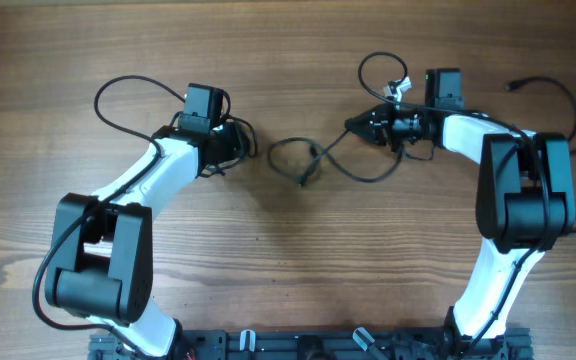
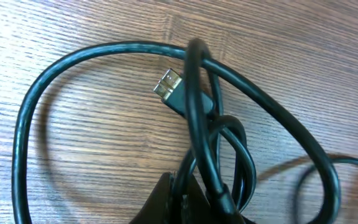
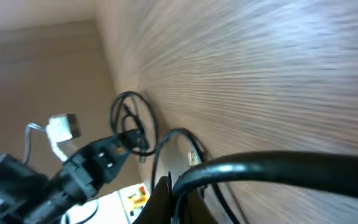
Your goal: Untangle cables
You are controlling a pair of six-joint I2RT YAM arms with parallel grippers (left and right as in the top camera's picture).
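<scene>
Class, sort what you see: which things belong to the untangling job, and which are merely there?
Job: black cables; their silver plug; left gripper; right gripper.
Merely there: wooden table; white tag on the right arm; arm's base wire.

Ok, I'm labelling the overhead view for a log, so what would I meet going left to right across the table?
Left cable loop → left gripper → middle cable → right gripper → loose plug end.

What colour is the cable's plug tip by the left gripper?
Silver plug tip, best seen in left wrist view.
</scene>
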